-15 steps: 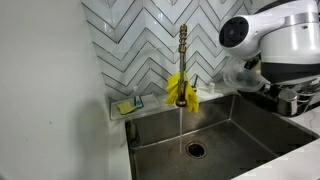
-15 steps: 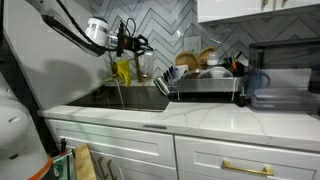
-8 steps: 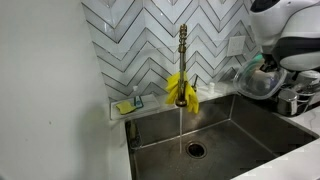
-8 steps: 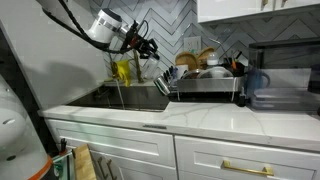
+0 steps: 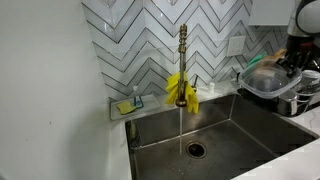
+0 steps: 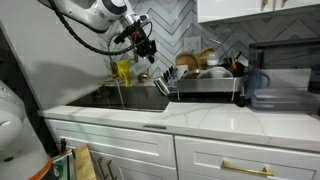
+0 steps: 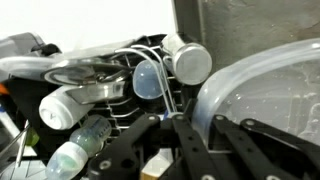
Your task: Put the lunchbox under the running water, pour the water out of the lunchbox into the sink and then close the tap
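Note:
In an exterior view the lunchbox (image 5: 265, 84), a clear plastic tub, hangs at the sink's right end, well to the right of the tap (image 5: 183, 48). My gripper (image 5: 286, 66) is shut on its rim. The wrist view shows the black fingers (image 7: 176, 122) clamped on the edge of the lunchbox (image 7: 262, 92). The brass tap has yellow rubber gloves round its lower part. The running water (image 5: 181, 125) falls as a thin stream towards the drain (image 5: 195, 150) of the steel sink (image 5: 245, 125). From the opposite side, my gripper (image 6: 146, 46) hangs between the tap (image 6: 122, 62) and the dish rack.
A dish rack (image 6: 205, 88) full of plates and cups stands beside the sink; bottles and cups (image 7: 150, 78) lie right below my wrist. A small sponge tray (image 5: 128, 104) sits at the sink's back left. Dark appliances (image 6: 285, 75) stand further along the counter.
The arm has carried the lunchbox away from the tap towards the dish rack side. The water keeps running.

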Tool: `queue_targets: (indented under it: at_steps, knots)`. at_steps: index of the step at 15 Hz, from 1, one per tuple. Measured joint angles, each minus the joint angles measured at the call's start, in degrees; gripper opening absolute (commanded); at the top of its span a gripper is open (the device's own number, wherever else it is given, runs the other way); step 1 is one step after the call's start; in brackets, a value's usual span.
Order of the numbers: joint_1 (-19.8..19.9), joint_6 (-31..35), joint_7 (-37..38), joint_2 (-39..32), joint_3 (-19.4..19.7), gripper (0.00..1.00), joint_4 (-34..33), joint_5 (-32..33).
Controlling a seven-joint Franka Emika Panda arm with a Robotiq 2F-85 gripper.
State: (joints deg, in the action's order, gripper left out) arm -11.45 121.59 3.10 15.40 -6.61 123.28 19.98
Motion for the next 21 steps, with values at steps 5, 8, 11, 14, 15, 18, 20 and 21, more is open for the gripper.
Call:
queue_targets:
  at_steps: [5, 8, 11, 14, 15, 18, 20, 21]
  knots:
    - [2.6, -3.0, -4.6, 5.1, 4.6, 0.07, 3.4, -14.9]
    - [2.8, -3.0, -4.7, 5.9, 5.0, 0.02, 4.4, -16.2]
    - [3.0, -3.5, -5.1, 5.6, 4.6, 0.02, 4.2, -16.2]
    - [4.3, -5.6, -8.2, 4.5, 6.0, 0.02, 4.1, -17.0]
    - [4.8, -6.5, -10.7, 4.1, 7.2, 0.02, 3.9, -17.8]
    - [7.1, -8.1, -19.1, 2.9, 11.6, 0.02, 2.6, -18.7]
    - [8.8, -8.2, -24.5, 2.0, 14.5, 0.02, 1.8, -19.4]
    - [9.6, -8.2, -27.2, 1.5, 15.9, 0.02, 1.5, -19.9]
